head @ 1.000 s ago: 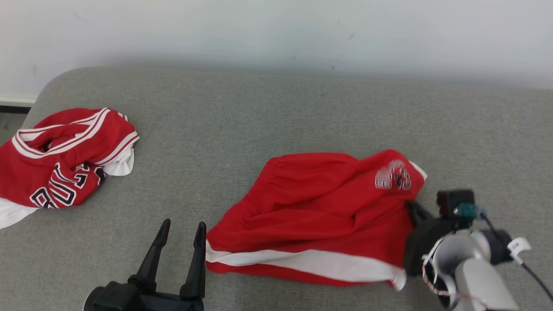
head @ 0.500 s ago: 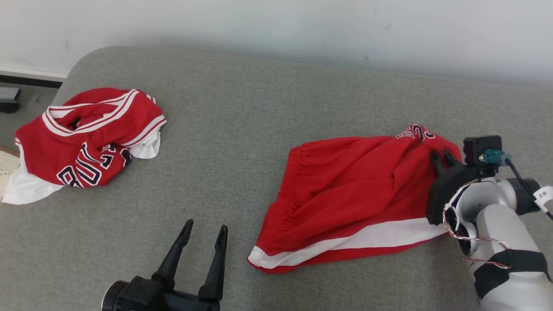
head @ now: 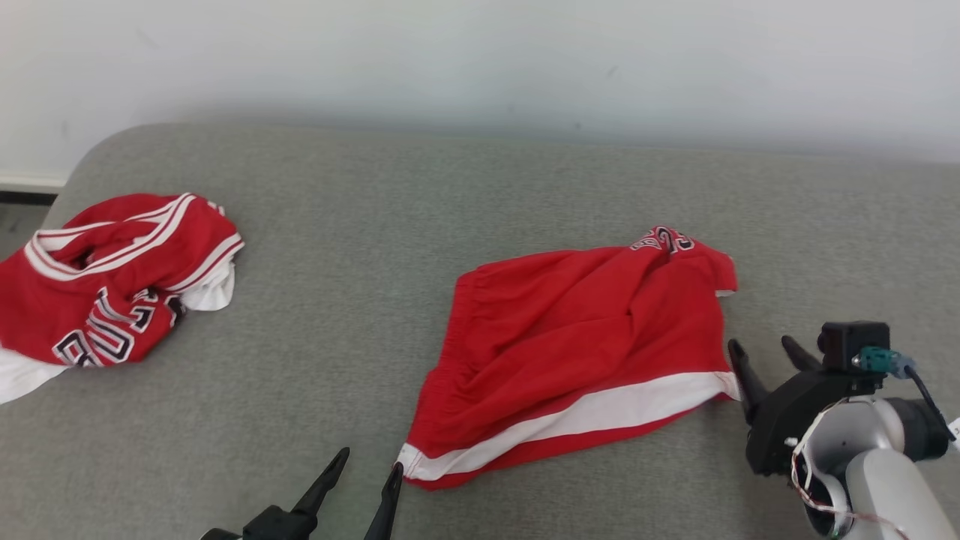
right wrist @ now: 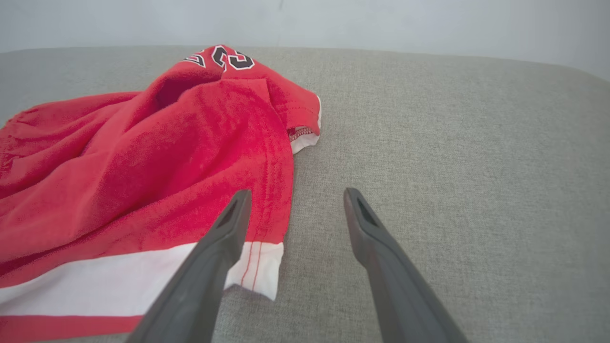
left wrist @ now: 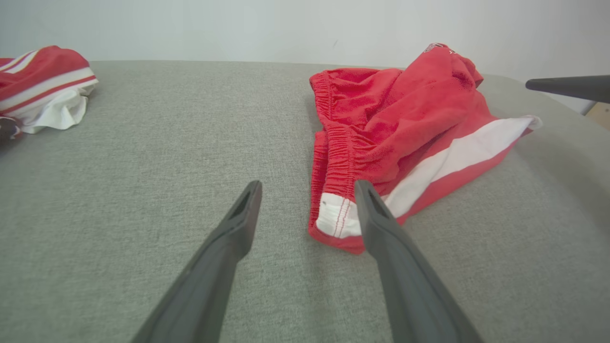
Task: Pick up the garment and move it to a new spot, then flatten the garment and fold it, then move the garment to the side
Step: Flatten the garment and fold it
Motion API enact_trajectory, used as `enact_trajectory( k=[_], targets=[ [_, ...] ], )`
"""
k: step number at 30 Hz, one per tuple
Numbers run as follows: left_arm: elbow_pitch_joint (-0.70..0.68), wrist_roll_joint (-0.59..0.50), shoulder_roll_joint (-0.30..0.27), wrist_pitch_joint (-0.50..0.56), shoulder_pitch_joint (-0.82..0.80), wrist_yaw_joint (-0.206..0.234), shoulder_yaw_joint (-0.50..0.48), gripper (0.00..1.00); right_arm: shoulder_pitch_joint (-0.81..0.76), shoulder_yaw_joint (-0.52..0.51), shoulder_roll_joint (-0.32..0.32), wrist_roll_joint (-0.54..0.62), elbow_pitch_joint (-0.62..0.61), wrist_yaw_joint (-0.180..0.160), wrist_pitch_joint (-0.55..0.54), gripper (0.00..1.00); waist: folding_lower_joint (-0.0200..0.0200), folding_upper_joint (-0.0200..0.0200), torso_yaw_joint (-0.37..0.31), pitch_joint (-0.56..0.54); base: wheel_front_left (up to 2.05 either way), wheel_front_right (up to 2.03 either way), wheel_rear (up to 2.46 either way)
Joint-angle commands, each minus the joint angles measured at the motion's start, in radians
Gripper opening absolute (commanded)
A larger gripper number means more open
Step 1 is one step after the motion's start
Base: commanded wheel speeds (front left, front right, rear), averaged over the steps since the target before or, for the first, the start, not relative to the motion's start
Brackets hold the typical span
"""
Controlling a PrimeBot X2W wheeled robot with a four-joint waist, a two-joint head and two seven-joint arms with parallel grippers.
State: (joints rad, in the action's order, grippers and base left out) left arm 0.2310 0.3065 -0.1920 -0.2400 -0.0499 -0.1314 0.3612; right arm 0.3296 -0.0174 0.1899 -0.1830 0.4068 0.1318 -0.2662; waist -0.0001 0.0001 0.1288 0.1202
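Jersey (head: 112,285), left end effector (head: 370,458) partly off-frame

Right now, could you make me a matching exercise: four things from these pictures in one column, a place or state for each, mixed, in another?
1 red shorts
2 red jersey
3 left gripper
4 right gripper

A open, near the shorts' waistband end
B crumpled, far left
C open, near the shorts' leg hem
D lying mid-surface, white stripe showing

Pairs: 1-D, 2-B, 3-A, 4-C
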Motion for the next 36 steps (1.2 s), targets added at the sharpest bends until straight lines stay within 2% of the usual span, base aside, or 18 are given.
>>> enact_trajectory(
  k=[1, 5, 10, 11, 12, 16, 19, 23, 28, 29, 30, 31, 36],
  targets=[
    [0.016, 0.003, -0.012, 0.018, -0.022, 0.002, 0.008, 1.00, -0.034, -0.002, -0.012, -0.009, -0.039, -0.002, -0.012, 1.00, 0.0001, -0.0001, -0.052, -0.019, 0.00, 0.00, 0.00],
    [0.070, 0.004, -0.038, 0.067, -0.051, 0.002, 0.033, 1.00, -0.109, -0.007, -0.038, -0.013, -0.134, -0.002, -0.051, 1.00, 0.0001, -0.0001, -0.089, -0.022, 0.00, 0.00, 0.00],
    [0.129, -0.019, -0.058, 0.111, -0.091, 0.005, 0.059, 1.00, -0.160, 0.005, -0.064, -0.008, -0.193, -0.002, -0.084, 1.00, 0.0001, -0.0001, -0.113, -0.025, 0.00, 0.00, 0.00],
    [0.145, -0.024, -0.061, 0.125, -0.099, 0.009, 0.063, 0.95, -0.167, 0.016, -0.071, -0.006, -0.206, -0.002, -0.094, 1.00, 0.0001, -0.0001, -0.120, -0.027, 0.00, 0.00, 0.00],
    [0.152, -0.028, -0.063, 0.130, -0.103, 0.011, 0.066, 0.83, -0.169, 0.023, -0.072, -0.006, -0.211, -0.002, -0.101, 1.00, 0.0001, -0.0001, -0.123, -0.027, 0.00, 0.00, 0.00],
    [0.171, -0.024, -0.067, 0.149, -0.114, 0.013, 0.072, 0.50, -0.164, 0.042, -0.070, -0.001, -0.219, -0.002, -0.115, 1.00, 0.0001, -0.0001, -0.130, -0.029, 0.00, 0.00, 0.00],
    [0.186, -0.019, -0.068, 0.166, -0.117, 0.013, 0.076, 0.44, -0.158, 0.053, -0.065, 0.000, -0.213, -0.002, -0.124, 1.00, 0.0001, -0.0001, -0.131, -0.030, 0.00, 0.00, 0.00],
    [0.201, -0.018, -0.066, 0.169, -0.125, 0.015, 0.082, 0.48, -0.147, 0.068, -0.063, -0.006, -0.200, -0.002, -0.127, 1.00, 0.0001, -0.0001, -0.131, -0.029, 0.00, 0.00, 0.00],
    [0.223, -0.016, -0.061, 0.178, -0.144, 0.016, 0.089, 0.44, -0.139, 0.084, -0.062, -0.010, -0.178, -0.002, -0.136, 1.00, 0.0001, -0.0001, -0.132, -0.026, 0.00, 0.00, 0.00],
    [0.228, -0.016, -0.060, 0.179, -0.146, 0.017, 0.090, 0.40, -0.133, 0.086, -0.062, -0.008, -0.175, -0.002, -0.136, 1.00, 0.0001, -0.0001, -0.133, -0.024, 0.00, 0.00, 0.00],
    [0.233, -0.017, -0.058, 0.180, -0.149, 0.017, 0.093, 0.25, -0.126, 0.089, -0.064, -0.006, -0.171, -0.002, -0.136, 1.00, 0.0001, -0.0001, -0.133, -0.021, 0.00, 0.00, 0.00],
    [0.236, -0.019, -0.058, 0.180, -0.155, 0.017, 0.096, 0.00, -0.120, 0.093, -0.065, -0.005, -0.165, -0.002, -0.139, 1.00, 0.0001, -0.0001, -0.133, -0.019, 0.00, 0.00, 0.00],
    [0.248, -0.022, -0.055, 0.170, -0.178, 0.018, 0.102, 0.00, -0.096, 0.116, -0.056, -0.011, -0.122, -0.002, -0.168, 1.00, 0.0001, -0.0001, -0.129, -0.006, 0.00, 0.00, 0.00]
  ],
)
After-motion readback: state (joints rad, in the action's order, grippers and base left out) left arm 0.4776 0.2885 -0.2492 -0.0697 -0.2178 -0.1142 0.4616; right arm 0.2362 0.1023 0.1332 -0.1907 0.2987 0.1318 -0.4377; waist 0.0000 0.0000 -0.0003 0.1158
